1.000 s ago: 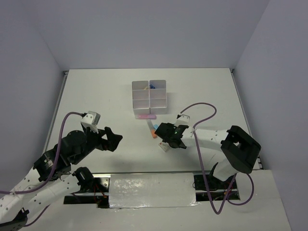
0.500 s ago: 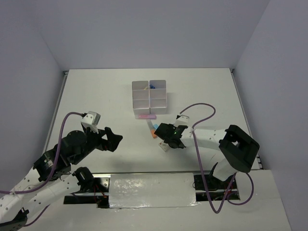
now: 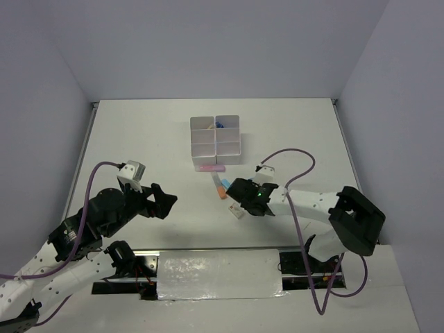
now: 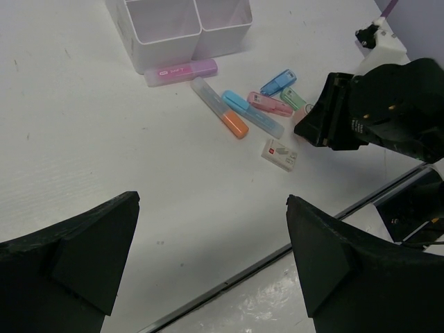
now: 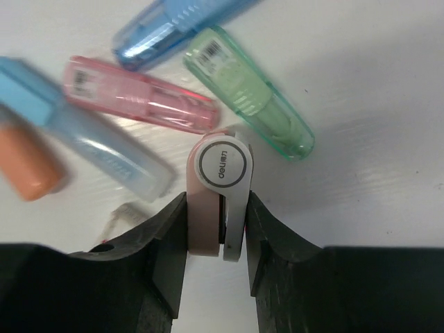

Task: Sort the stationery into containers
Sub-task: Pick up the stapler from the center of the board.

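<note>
The white compartment block (image 3: pixel 216 139) stands mid-table, with something blue and yellow in a back cell (image 3: pixel 219 125). A pink marker (image 3: pixel 210 168) lies against its near side. My right gripper (image 5: pixel 216 208) is shut on a small pink-and-white round-ended piece (image 5: pixel 220 166), right at the table. Beside it lie a green marker (image 5: pixel 250 94), a pink marker (image 5: pixel 139 94), a blue marker (image 5: pixel 173 28), a light-blue marker, an orange marker and a white eraser (image 4: pixel 279 153). My left gripper (image 4: pixel 211 257) is open and empty, well left of the pile.
The right arm's body (image 4: pixel 388 104) hangs over the table just right of the pile. The table's near edge and a metal rail (image 4: pixel 291 257) run below the left gripper. Grey walls enclose the table on three sides.
The right arm's elbow has swung to the right and its wrist has shifted slightly at the pile. The left arm has not moved.
</note>
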Controlling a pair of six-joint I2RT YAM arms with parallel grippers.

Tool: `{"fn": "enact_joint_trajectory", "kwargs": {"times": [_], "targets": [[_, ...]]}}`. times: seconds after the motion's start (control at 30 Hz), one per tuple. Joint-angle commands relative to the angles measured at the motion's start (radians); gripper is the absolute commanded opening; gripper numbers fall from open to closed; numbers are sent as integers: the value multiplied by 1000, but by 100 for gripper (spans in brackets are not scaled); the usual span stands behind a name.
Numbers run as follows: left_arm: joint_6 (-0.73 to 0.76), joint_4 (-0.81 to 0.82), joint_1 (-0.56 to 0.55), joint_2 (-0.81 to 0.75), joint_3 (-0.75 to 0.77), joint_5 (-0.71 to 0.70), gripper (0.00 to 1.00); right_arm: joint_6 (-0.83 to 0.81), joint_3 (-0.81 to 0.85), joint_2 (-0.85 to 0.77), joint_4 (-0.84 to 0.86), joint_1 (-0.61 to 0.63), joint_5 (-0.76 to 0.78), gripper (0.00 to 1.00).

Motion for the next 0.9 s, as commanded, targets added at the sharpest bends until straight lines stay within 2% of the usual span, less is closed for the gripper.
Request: {"fn": "enact_joint_trajectory", "kwargs": {"times": [0.0,0.03,0.07,0.13,0.2,0.23,0.3,0.33,0.37,0.43,0.47,0.53,0.6,0.73,0.87], "targets": [[-21,62,-3,9,19,23,99,-64,7,-137,28,16,59,26],[-50,71,-3,16,15,32,99,-93,0,-197,54,23,67,17],[-65,86,-4,20,9,41,99,-138,-3,-224,59,29,80,1],[-135,141,-4,43,1,75,99,-166,-18,-318,63,42,140,0],[-200,181,-4,71,4,106,99,-296,-59,-395,121,49,115,0],[-261,245,-4,78,4,127,99,-483,-85,-482,266,58,63,0],[-323,339,-6,103,-8,179,99,-676,-171,-569,447,59,-136,0],[-387,388,-6,112,-27,231,98,-775,-185,-641,536,63,-320,0],[-445,501,-7,138,-39,261,98,-805,-205,-669,563,66,-393,0],[-484,606,-9,176,-67,343,97,-871,-214,-737,620,68,-560,0],[-490,711,-13,201,-68,374,96,-888,-214,-751,629,66,-603,0],[-466,731,-29,293,-27,416,94,-919,-204,-766,634,72,-680,0],[-418,679,-62,371,30,411,90,-924,-167,-754,602,77,-662,0],[-397,547,-128,439,78,251,88,-916,-127,-731,594,124,-507,0],[-424,523,-138,448,75,134,88,-934,-54,-662,554,218,-274,0]]}}
